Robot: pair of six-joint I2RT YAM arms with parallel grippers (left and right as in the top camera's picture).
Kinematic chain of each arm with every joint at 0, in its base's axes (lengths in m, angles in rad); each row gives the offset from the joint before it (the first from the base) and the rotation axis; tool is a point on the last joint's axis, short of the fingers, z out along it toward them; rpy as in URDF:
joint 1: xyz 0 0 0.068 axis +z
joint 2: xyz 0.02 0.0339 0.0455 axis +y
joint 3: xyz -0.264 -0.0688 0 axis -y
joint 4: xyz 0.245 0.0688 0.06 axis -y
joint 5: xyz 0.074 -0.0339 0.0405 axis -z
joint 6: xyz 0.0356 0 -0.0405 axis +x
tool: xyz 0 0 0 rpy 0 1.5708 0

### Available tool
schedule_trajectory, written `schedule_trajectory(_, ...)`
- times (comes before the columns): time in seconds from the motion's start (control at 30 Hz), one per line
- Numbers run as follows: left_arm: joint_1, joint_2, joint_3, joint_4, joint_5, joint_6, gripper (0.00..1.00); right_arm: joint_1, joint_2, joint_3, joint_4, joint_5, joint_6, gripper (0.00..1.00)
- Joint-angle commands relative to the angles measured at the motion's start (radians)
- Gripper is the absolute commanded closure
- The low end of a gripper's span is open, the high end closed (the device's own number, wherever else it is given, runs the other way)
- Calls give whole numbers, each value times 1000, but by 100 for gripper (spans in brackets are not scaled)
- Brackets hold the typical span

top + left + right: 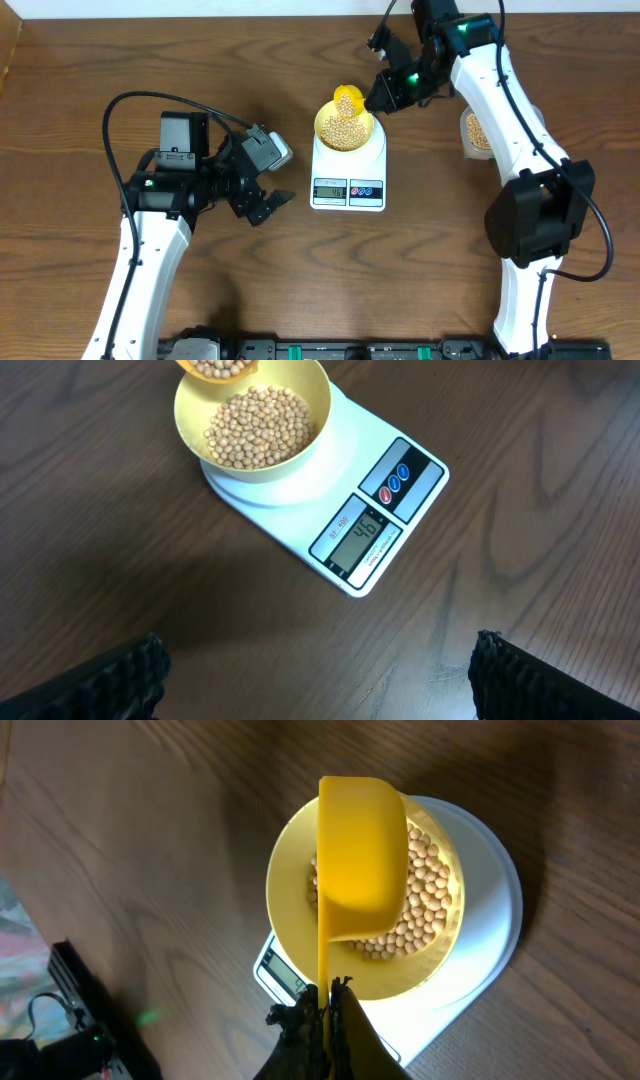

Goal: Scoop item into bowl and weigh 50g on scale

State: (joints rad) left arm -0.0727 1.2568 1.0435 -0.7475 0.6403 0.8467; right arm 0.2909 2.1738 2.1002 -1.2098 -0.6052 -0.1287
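The pale-yellow bowl (345, 128) sits on the white scale (349, 172) and holds many tan beans (258, 426). The scale's display (360, 537) reads 46. My right gripper (384, 97) is shut on the handle of a yellow scoop (360, 855), which hangs tilted over the bowl (290, 890) with beans in it (218, 368). The scale's platform (490, 910) shows under the bowl in the right wrist view. My left gripper (268, 205) is open and empty, well above bare table left of the scale; its fingertips (320, 675) frame the bottom of the left wrist view.
A clear tub of beans (477, 131) stands at the right, partly hidden behind my right arm. The scale has red and blue buttons (396, 477). The table's far edge runs along the top of the overhead view.
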Motion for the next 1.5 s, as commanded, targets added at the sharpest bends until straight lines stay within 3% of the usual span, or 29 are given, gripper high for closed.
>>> schedule_trajectory(0.0, 5, 7, 0, 0, -5, 16, 2, 13, -32, 22, 3, 5, -23, 99)
schedule_trajectory(1.47, 5, 7, 0, 0, -5, 16, 2, 79, -33, 22, -6, 137, -176, 99)
